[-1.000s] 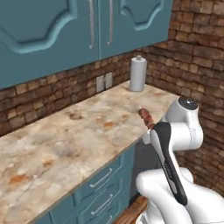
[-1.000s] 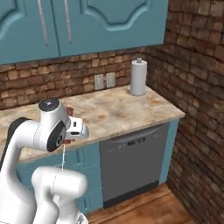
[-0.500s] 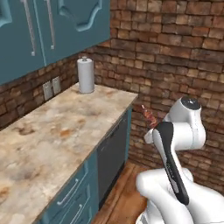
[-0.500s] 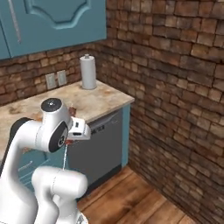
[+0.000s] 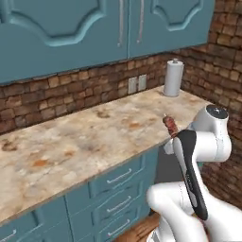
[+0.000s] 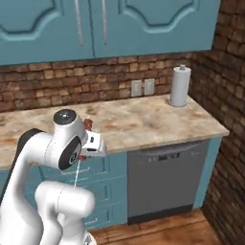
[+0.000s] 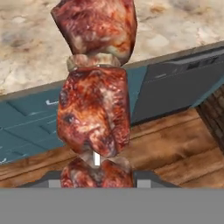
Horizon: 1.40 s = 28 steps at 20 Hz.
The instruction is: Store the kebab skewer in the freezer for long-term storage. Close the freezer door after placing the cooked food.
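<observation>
We hold the kebab skewer (image 7: 95, 109) at centre frame of the hand view, our fingers (image 7: 54, 182) pinching its lowest chunk at the bottom edge. In the left base view it protrudes right of centre (image 5: 170, 125), above the bench (image 5: 71, 146) edge. A paper towel roll (image 6: 180, 86) stands upper right.

Kebab skewer (image 5: 169, 125) above white arm (image 5: 203, 142) (tilted), marble counter (image 5: 71, 146), paper towel roll (image 5: 173, 78)
</observation>
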### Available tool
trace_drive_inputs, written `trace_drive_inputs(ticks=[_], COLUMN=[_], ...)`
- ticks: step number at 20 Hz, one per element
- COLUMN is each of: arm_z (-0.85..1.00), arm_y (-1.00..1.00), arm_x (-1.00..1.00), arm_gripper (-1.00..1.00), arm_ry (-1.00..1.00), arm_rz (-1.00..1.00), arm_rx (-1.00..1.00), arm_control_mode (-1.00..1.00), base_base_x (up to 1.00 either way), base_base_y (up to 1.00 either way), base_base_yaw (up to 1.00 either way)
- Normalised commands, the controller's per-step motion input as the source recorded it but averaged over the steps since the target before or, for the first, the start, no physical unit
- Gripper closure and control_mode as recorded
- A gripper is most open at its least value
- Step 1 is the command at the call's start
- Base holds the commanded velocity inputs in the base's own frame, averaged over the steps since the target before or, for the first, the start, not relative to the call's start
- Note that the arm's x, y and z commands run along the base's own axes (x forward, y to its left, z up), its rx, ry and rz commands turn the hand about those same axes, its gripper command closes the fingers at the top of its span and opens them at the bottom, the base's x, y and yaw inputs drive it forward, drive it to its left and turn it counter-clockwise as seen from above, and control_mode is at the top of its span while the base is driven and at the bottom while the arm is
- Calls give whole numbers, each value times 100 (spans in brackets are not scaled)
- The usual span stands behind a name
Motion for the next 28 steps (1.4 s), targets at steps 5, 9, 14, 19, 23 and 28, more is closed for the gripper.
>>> trace_drive_inputs(ticks=[5,9,14,19,23,28], arm_z=[0,0,0,0,0,0], arm_y=[0,0,0,0,0,0], arm_x=[0,0,0,0,0,0], arm_gripper=[100,100,100,100,100,100], arm_ry=[0,0,0,0,0,0], arm_rz=[0,0,0,0,0,0], arm_rx=[0,0,0,0,0,0], arm_control_mode=[100,100,100,100,100,100], base_base_x=[-19,-41,-32,-19,19,64], base_base_y=[8,0,19,41,99,100], base_base_yaw=[100,100,95,63,30,26])
